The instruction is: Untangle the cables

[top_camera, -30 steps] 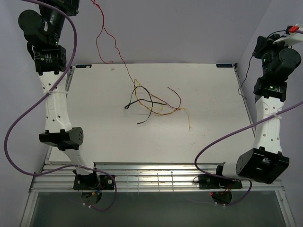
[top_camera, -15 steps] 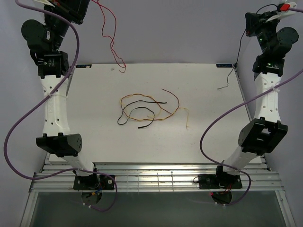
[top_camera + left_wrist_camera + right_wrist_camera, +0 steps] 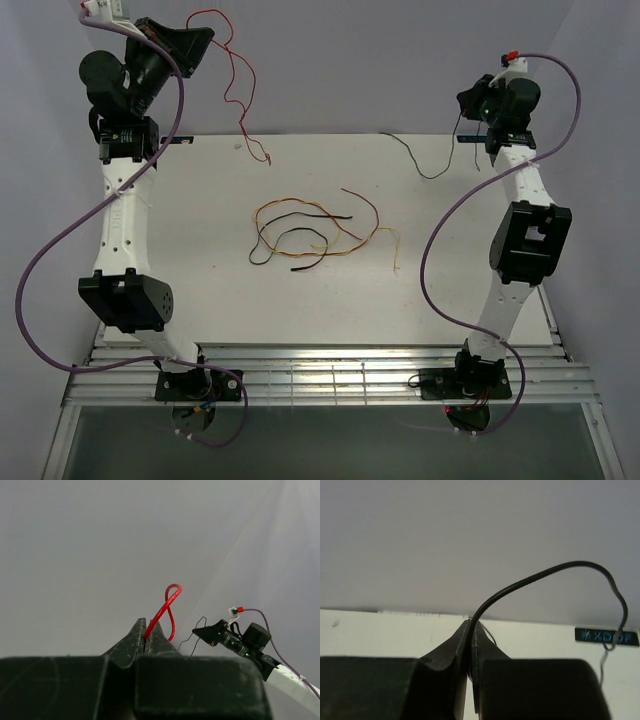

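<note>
My left gripper [image 3: 205, 42] is raised at the back left, shut on a thin red cable [image 3: 236, 78] that hangs down, its end in the air above the white table [image 3: 200, 290] near the back edge. In the left wrist view the jaws [image 3: 148, 628] pinch the red cable [image 3: 169, 602]. My right gripper [image 3: 466, 102] is raised at the back right, shut on a thin black cable [image 3: 428, 172] that trails onto the table. The right wrist view shows the jaws [image 3: 471, 628] closed on that black cable [image 3: 545, 575]. A loose bunch of yellow-orange [image 3: 300, 204], black [image 3: 288, 234] and red [image 3: 366, 202] cables lies mid-table.
Thick purple hoses [image 3: 60, 250] loop along both arms. Grey walls stand behind and beside the table. A slatted metal rail [image 3: 320, 375] runs along the near edge. My right arm [image 3: 245, 641] shows in the left wrist view. A blue label [image 3: 606, 636] marks the table's back edge.
The right arm has swung inward to the left, carrying the black cable over the table's back right. The left gripper has shifted right with the red cable. The bunch on the table is unchanged.
</note>
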Action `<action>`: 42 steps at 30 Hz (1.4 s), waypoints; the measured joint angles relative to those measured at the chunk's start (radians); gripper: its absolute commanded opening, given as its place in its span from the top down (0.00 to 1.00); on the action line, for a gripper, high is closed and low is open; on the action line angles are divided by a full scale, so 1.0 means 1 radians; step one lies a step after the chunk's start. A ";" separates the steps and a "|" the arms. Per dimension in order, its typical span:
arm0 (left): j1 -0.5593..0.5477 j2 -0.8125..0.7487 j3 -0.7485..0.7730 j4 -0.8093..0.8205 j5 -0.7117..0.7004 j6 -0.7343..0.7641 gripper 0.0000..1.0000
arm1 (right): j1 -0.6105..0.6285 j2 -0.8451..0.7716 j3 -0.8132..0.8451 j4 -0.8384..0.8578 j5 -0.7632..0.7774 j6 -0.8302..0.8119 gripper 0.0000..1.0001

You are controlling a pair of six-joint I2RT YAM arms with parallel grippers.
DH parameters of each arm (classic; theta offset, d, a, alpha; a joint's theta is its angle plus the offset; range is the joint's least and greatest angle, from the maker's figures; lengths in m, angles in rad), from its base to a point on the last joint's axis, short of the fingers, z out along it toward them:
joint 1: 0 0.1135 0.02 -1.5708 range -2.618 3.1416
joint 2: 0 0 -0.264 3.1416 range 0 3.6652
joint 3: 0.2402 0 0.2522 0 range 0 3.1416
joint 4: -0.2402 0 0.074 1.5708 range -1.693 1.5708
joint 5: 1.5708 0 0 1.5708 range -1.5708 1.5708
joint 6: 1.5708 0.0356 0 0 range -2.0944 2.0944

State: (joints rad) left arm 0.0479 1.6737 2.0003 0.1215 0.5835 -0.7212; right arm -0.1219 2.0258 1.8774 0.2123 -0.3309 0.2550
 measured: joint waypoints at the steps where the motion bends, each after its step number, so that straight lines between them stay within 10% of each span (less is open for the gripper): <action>1: 0.000 0.000 -0.011 0.000 -0.003 0.003 1.00 | 0.001 0.025 -0.013 -0.018 0.011 0.007 0.92; 5: 0.000 0.002 -0.039 -0.029 -0.034 0.028 1.00 | 0.005 0.127 -0.015 -0.116 0.062 0.055 0.91; 8: 0.000 0.005 -0.040 -0.062 -0.101 0.069 1.00 | 0.005 0.194 0.010 -0.243 0.111 0.090 0.60; 11: 0.000 0.014 -0.040 -0.095 -0.208 0.129 1.00 | 0.004 0.249 0.065 -0.364 0.149 0.122 0.04; 33: 0.012 0.482 -0.001 -0.247 -1.001 0.584 1.00 | -0.023 -0.202 -0.146 -0.862 0.540 0.045 0.10; 38: 0.050 0.595 0.041 -0.326 -0.970 0.580 0.12 | -0.028 -0.293 -0.308 -0.837 0.502 -0.002 0.10; 42: 0.074 0.604 -0.024 -0.378 -0.890 0.542 0.02 | -0.017 -0.395 -0.430 -0.792 0.414 -0.042 0.10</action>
State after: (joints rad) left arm 0.1215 2.2776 1.9766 -0.2569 -0.3065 -0.1787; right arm -0.1387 1.6310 1.4479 -0.5797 0.0830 0.2131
